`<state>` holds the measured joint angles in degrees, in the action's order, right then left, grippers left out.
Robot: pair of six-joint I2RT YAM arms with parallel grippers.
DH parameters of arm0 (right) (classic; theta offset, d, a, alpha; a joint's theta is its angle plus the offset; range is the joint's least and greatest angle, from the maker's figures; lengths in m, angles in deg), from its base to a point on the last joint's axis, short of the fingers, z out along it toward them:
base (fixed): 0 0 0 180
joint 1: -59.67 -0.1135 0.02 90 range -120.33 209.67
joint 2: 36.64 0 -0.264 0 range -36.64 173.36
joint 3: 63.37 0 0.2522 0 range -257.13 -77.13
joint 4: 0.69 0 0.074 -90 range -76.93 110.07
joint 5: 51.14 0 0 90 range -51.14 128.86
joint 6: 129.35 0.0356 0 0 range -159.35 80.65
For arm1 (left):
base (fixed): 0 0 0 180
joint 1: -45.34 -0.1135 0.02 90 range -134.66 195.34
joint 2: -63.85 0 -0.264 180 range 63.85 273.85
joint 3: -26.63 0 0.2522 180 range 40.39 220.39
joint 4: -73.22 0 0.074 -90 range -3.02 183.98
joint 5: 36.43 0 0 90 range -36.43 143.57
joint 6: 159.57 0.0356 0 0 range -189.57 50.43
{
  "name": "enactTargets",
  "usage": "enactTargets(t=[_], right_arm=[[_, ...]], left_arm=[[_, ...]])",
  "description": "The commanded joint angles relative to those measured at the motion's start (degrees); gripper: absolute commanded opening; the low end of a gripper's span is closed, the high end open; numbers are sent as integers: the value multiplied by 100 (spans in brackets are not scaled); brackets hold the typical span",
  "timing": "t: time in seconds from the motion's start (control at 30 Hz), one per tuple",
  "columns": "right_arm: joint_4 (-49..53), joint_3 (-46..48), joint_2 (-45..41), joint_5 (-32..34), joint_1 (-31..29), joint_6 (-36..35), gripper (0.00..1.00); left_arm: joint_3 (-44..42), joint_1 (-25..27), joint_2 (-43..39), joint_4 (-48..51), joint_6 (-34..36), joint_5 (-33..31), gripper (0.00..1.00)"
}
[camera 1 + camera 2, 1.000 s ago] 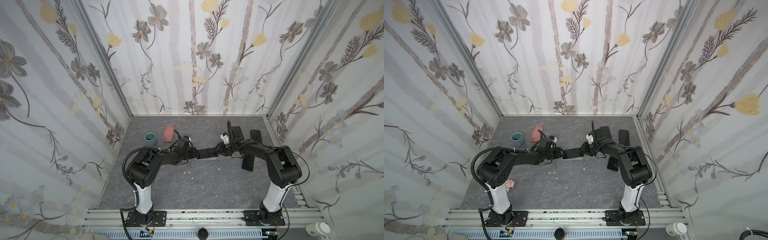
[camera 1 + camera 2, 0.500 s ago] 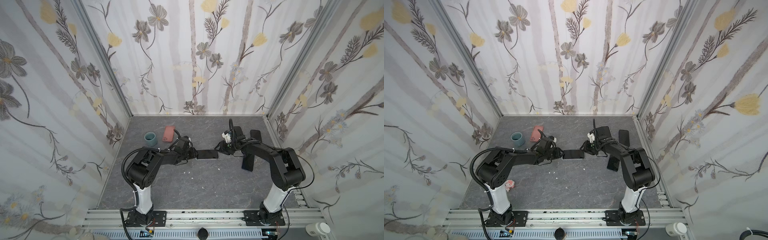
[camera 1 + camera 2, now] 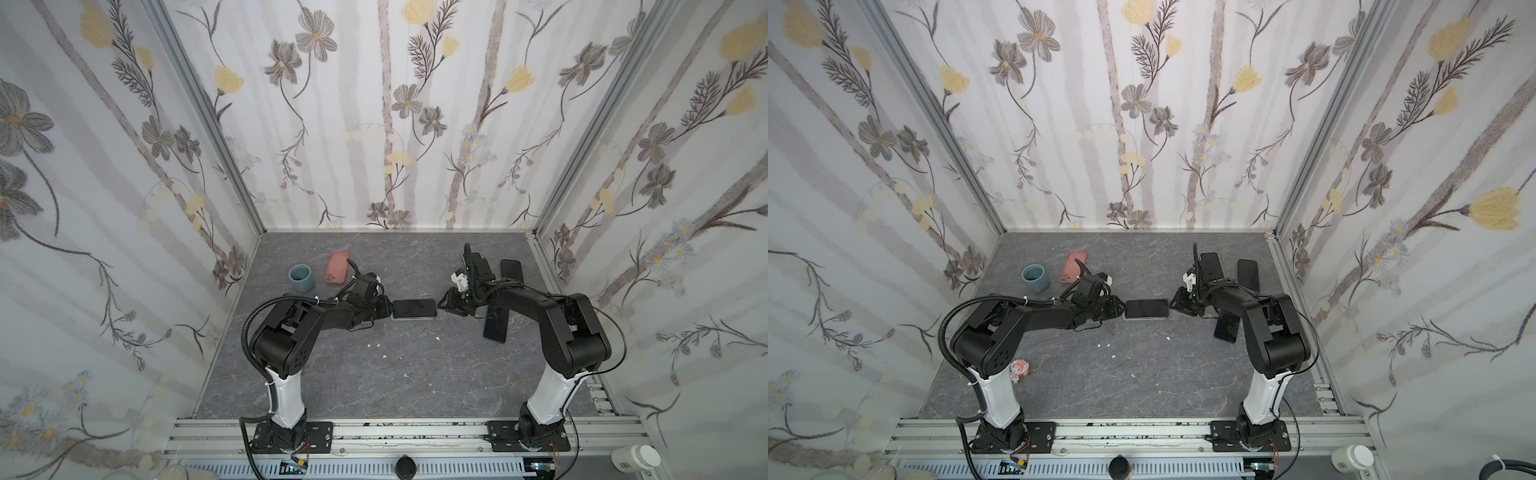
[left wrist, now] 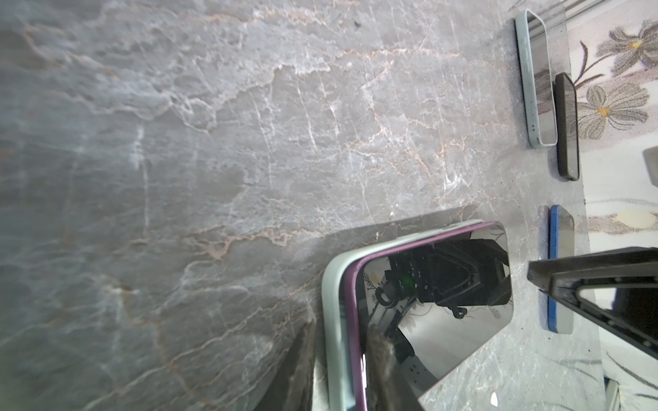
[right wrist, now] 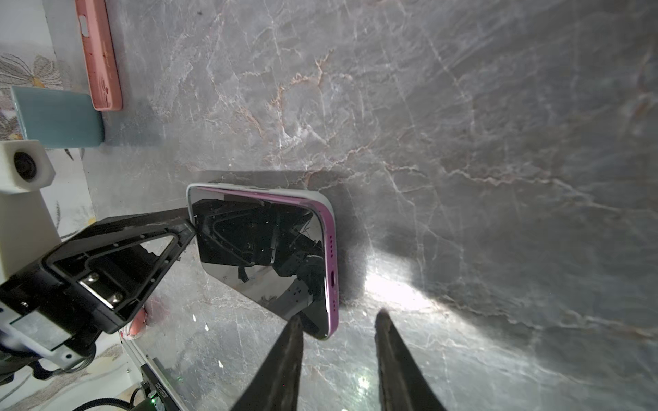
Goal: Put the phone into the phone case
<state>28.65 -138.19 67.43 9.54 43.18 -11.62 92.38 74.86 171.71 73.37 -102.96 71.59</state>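
A phone with a purple edge and a dark screen lies flat mid-table on a pale green phone case. Its purple edge shows above the case rim. My left gripper is at the phone's left end. One finger is over the screen and the other sits under the case, but it is not yet shut on both. My right gripper stands open at the phone's right end. One fingertip is beside the corner, and it grips nothing.
A pink case and a teal cup stand at the back left. Dark phones lie by the right arm, and a blue-edged phone among them. A pink figurine sits near the left base. Walls enclose the table.
My left gripper's fingers have come a little nearer together at the phone's left end. The right gripper has eased back a little from the right end, its fingers slightly nearer together. The phone has hardly moved.
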Motion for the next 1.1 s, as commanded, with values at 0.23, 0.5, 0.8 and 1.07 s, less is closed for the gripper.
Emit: enactTargets(t=[0.23, 0.5, 0.8, 1.07], right_arm=[[-111, -41, 328, -434, -211, -101, 23], [-81, -150, 420, -313, -375, -166, 11], [53, -221, 436, -156, -434, -267, 13], [966, -903, 161, 1003, -390, -660, 24]], left_arm=[[-92, 19, 141, 1027, -25, 139, 25], [-241, 80, 114, 860, -175, 153, 19], [-295, 107, 114, 846, -231, 40, 19], [-109, 71, 93, 1160, -70, -282, 20]])
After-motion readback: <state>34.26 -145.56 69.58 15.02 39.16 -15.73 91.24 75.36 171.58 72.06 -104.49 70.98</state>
